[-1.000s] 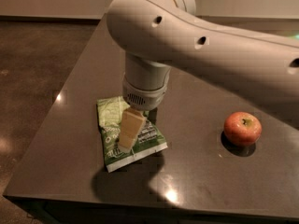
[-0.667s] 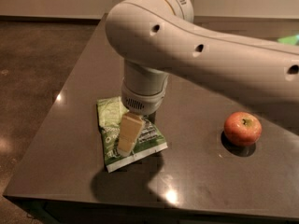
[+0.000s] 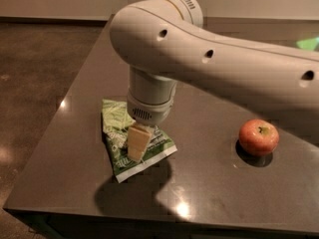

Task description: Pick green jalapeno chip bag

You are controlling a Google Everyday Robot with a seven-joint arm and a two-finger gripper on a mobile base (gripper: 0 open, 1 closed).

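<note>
The green jalapeno chip bag (image 3: 118,133) lies flat on the dark table (image 3: 214,193), left of centre, wrinkly green foil with white edges and print. My gripper (image 3: 137,144) hangs straight down from the big white arm (image 3: 209,59) and sits right over the middle of the bag, its pale fingers touching or nearly touching the foil. The wrist hides part of the bag's upper right side.
A red apple (image 3: 258,137) stands on the table to the right, well apart from the bag. The table's left edge (image 3: 55,133) and front edge are close to the bag. Brown floor lies beyond on the left.
The arm has shifted slightly, with the upper arm moving down and left. The gripper stays over the bag at about the same spot. The bag has shifted slightly and the apple has not moved.
</note>
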